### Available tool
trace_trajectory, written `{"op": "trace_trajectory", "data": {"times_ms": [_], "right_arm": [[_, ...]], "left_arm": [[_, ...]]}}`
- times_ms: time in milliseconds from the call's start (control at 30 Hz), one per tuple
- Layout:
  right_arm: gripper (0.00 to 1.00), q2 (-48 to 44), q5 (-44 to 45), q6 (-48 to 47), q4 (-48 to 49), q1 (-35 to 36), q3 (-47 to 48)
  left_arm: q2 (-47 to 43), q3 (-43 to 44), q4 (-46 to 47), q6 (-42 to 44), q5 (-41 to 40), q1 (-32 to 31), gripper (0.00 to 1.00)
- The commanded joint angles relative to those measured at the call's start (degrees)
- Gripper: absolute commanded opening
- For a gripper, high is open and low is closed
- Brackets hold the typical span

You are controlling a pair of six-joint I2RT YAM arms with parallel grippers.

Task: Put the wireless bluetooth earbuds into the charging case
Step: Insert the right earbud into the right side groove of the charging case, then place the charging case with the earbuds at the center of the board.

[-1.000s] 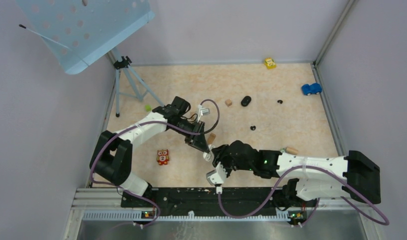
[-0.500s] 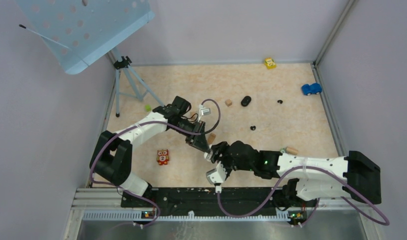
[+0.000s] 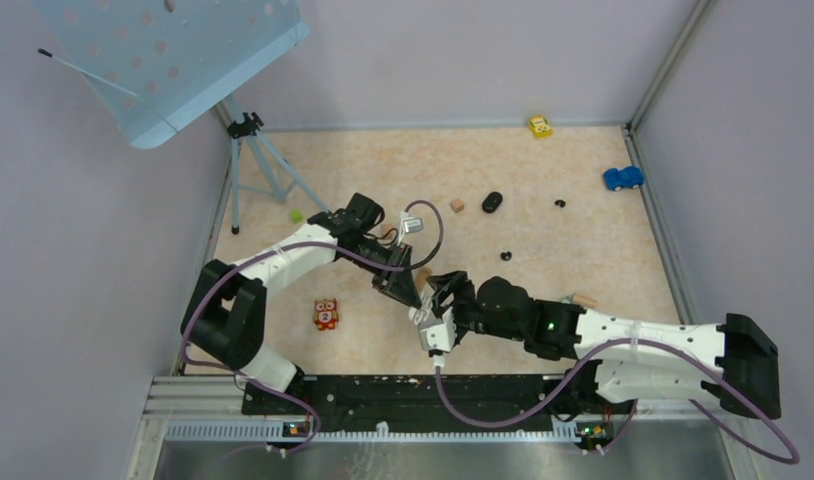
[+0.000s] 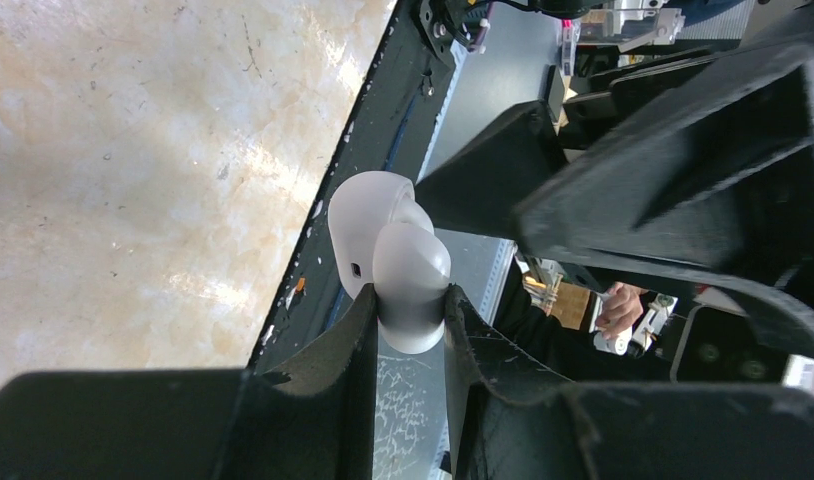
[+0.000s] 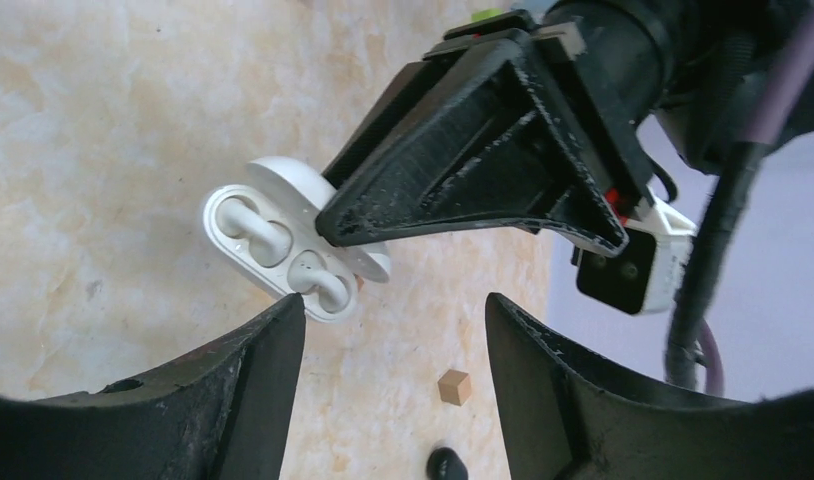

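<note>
**Holding the case, both wells empty**

Right wrist first: looking at the white case [image 5: 281, 180], lid open, with nothing sitting in its two white wells. Seeing the left fingers [image 5: 483, 150] clamped on its lid end from the upper right. Finding the right fingers [image 5: 233, 390] spread wide apart, gripping nothing. Placing the case just ahead of that gap, off toward the left-hand tip. Reading its long axis as slanting upper left to lower right, roughly crosswise to the gap. Spotting a wooden block [image 5: 453, 385] on the surface [image 5: 103, 120] beyond.

Over to the left wrist: catching the same pinch from behind, a rounded white shell squeezed between two black tips. Noting the right fingers looming just beside it.

Now from above: placing the case near mid-surface, touching the left fingers, just beside the right. Can't tell whether lifted clear. Picking out small black buds [image 3: 506, 256] lying loose, well apart, farther up and nearer the right arm.

Judging the black pair still to go in. Leaving any reach for the black ones to the free right arm, most likely.
</note>
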Motion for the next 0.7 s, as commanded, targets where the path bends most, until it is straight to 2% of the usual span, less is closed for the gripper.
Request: {"op": "trace_trajectory", "data": {"times_ms": [0,200,333,400,433,533,667], "right_arm": [[0.65,-2.99,1.49,6.24,3.19,0.20,1.41],[0.67,-6.42,6.13,14.77,4.42,0.23,0.09],[0.76,-9.76,15.03,26.58,7.90,-0.52,-1.97],[0.82,-11.07,18.79,38.97,7.06,-3.25,-0.36],[0.85,-11.18,19.55,48.18,4.98,-5.70,1.52],[0.86,-10.23,13.36,71.62,0.18,-16.47,5.80],[0.82,-5.81,5.94,91.37,-3.92,-27.61,7.63]], "left_arm": [[0.43,2.32,-0.43,0.91,2.25,-0.15,0.00],[1.15,3.54,-0.55,1.02,2.03,-0.17,0.00],[1.62,5.06,0.46,0.28,1.44,-0.14,0.00],[1.29,5.30,2.90,-1.48,1.93,-0.07,0.00],[1.07,5.23,4.98,-2.82,2.56,0.04,0.00],[0.31,4.82,15.54,-9.31,3.65,0.25,0.00],[1.95,4.45,29.35,-20.64,3.83,0.91,0.00]]}}
